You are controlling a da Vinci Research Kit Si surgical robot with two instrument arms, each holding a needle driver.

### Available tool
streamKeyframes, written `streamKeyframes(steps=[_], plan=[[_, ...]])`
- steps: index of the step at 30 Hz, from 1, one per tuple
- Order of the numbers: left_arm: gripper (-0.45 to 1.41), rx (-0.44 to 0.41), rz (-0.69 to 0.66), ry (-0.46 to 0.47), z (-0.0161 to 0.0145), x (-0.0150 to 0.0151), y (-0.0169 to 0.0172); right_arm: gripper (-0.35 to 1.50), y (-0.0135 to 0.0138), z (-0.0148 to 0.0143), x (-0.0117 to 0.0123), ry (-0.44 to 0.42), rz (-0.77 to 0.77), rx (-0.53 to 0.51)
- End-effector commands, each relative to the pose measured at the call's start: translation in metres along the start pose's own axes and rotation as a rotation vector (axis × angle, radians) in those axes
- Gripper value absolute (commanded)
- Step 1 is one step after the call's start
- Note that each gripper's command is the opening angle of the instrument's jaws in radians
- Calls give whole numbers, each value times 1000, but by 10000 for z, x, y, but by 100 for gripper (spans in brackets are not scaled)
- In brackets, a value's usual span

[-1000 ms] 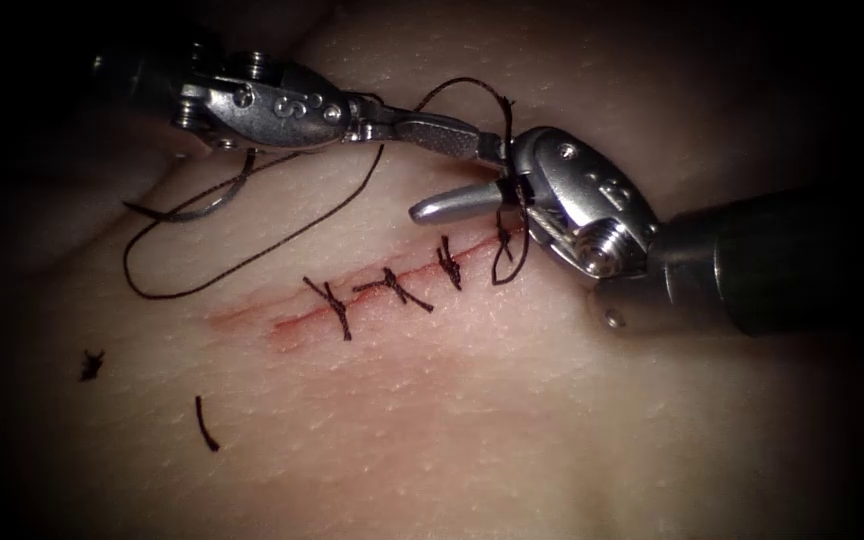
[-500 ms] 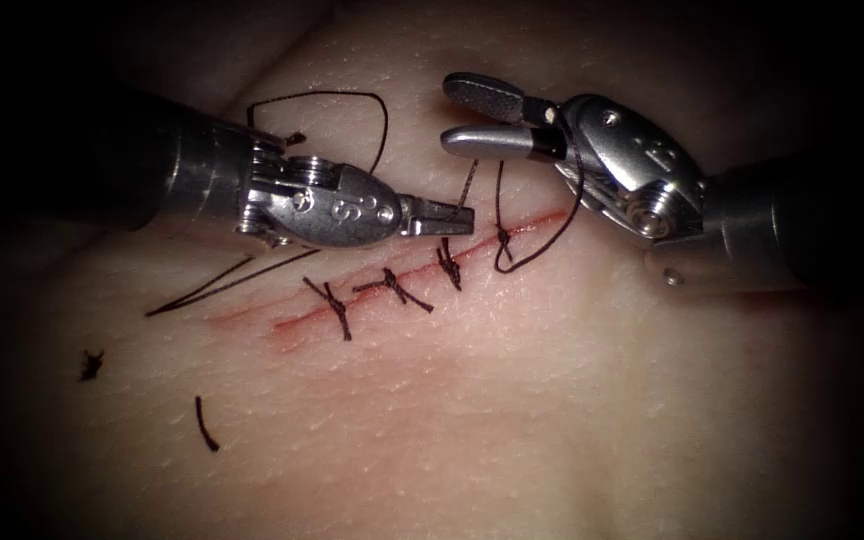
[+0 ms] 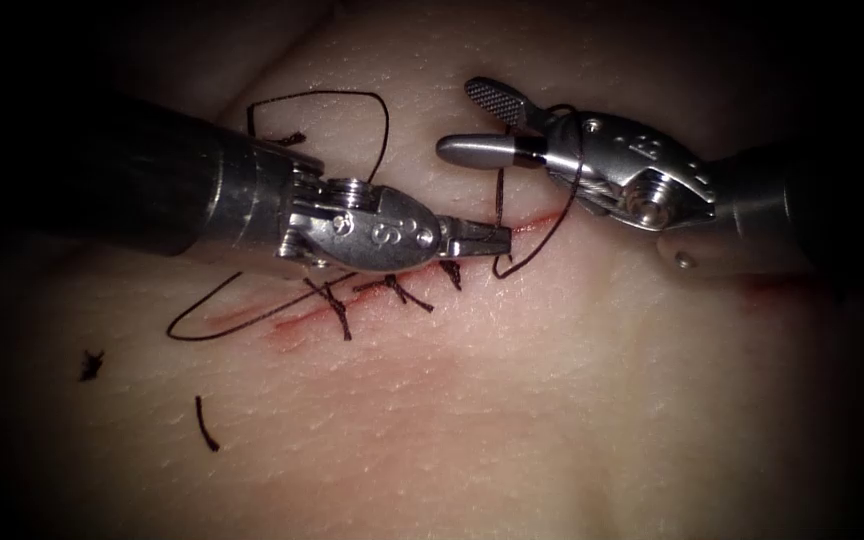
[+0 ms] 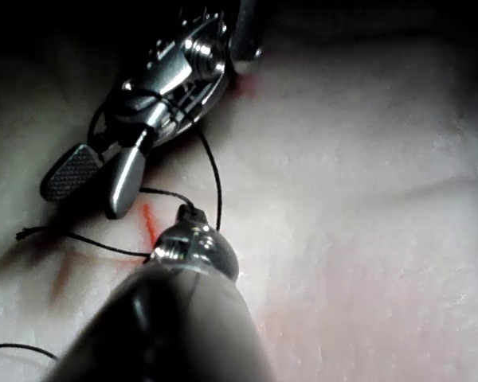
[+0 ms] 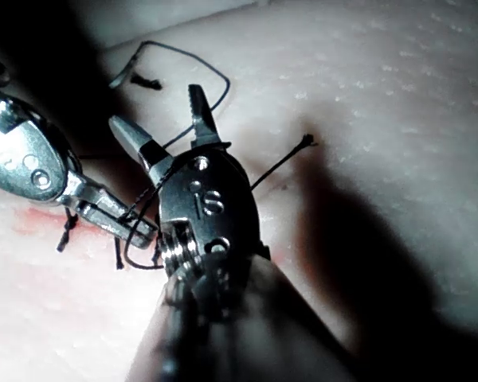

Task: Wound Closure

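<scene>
The left arm's steel needle driver lies low over the pale pork tissue, its jaws closed at the right end of the thin red cut, apparently pinching the dark suture thread beside the newest stitch, though the contact itself is too small to confirm. The right arm's steel needle driver hovers just above the cut's right end with jaws spread wide and nothing between them; thread drapes around its wrist. The needle cannot be made out. Four knotted dark stitches cross the cut, and two cut thread ends lie well to its left. Risk, as judged: the thread looped round the right tool's wrist could snag and drag the fresh stitch or tear tissue.
</scene>
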Motion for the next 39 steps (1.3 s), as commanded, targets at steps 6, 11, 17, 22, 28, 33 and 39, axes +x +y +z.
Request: streamKeyframes(steps=[6,11,17,22,28,33,39], plan=[[-45,4,-5,6,4,-5,4,96,19,0,-7,-84,53,-125],[-45,9,-7,4,9,-6,-4,98,40,-6,-13,-123,54,-166],[-45,25,-8,-11,16,-8,-12,101,56,-6,-25,-128,71,-209],[-45,29,-10,-13,20,-8,-16,103,67,7,-44,-136,113,-217],[-45,28,-9,-12,21,-10,-20,106,78,20,-58,-147,160,-210],[-45,28,-6,-11,21,-14,-21,106,85,28,-65,-153,197,-208],[-45,29,-2,-13,22,-17,-16,100,85,29,-74,-173,217,-197]])
